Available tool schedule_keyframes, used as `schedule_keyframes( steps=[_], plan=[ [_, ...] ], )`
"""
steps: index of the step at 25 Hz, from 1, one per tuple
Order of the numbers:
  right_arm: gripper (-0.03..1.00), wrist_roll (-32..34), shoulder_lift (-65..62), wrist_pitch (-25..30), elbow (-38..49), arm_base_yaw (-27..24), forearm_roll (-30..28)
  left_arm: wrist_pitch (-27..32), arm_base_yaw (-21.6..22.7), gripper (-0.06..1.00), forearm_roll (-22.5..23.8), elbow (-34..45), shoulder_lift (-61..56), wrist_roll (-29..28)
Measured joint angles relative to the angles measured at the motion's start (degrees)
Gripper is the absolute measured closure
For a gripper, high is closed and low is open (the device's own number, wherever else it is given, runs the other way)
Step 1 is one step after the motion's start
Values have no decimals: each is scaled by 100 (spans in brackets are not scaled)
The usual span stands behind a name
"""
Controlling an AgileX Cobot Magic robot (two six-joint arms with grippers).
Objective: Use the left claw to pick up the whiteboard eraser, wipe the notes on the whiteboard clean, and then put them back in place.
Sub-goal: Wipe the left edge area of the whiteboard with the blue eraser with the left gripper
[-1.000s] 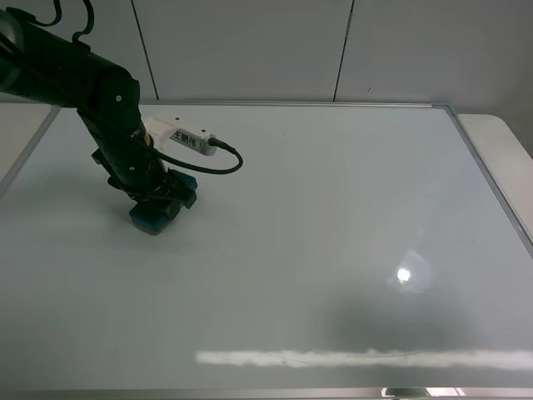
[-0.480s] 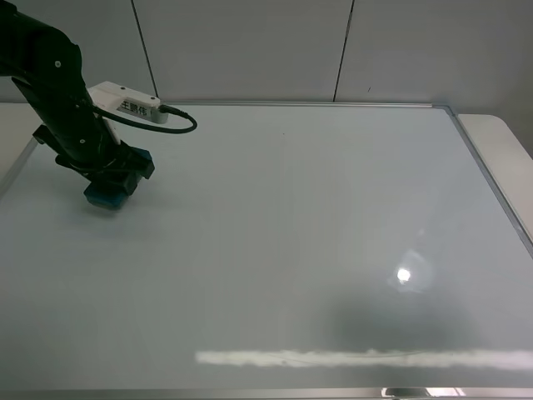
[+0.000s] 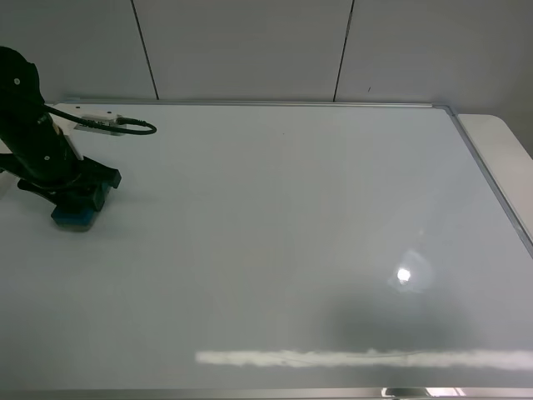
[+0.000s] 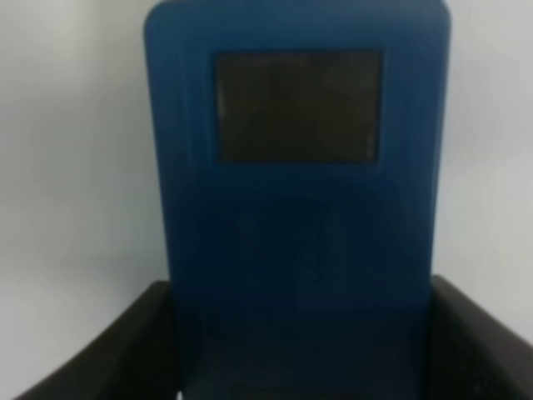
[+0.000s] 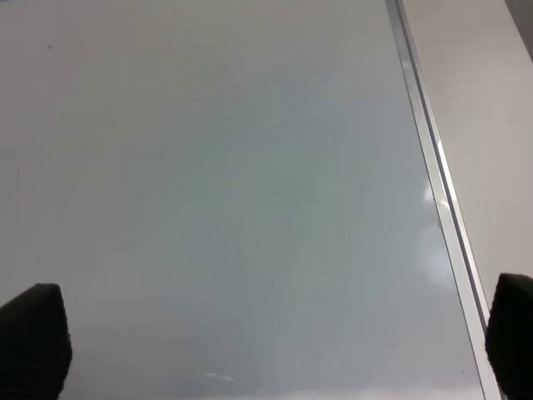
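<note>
1. Firmly gripped, the eraser [image 3: 73, 218] sits at the far left of the whiteboard [image 3: 291, 208], close to its left edge and nearer the far side than the near one.
2. Seen from the left wrist, the eraser [image 4: 300, 208] is a blue block with one dark square patch showing on top, and white board lies on both sides of it.
3. The left claw [image 3: 79, 200] is over the eraser, its jaws clamped on the block's two long sides; the wrist view shows a black finger [image 4: 125, 350] hard against each side of the near end.
4. Whether the eraser's base touches the board cannot be told, though it hangs very low over it.
5. The left arm [image 3: 25, 125] enters from the view's left edge and slants down to the claw, wrist bent low.
6. A white module [image 3: 92, 119] juts from the wrist along the board's far edge, and a black cable [image 3: 137, 127] curls off its end.
7. The right claw [image 5: 273, 337] hovers over the board's right part with its jaws wide apart, only board surface between them.
8. Beside it runs the silver frame [image 5: 435, 167], with the pale table [image 5: 491, 100] beyond.
</note>
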Motion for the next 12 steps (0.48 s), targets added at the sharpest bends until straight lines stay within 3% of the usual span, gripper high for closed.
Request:
schedule_keyframes(
  steps=[12],
  plan=[
    [-3,0,0,0,0,0,0,-71,-294,39,-500,21,0,-17]
  ],
)
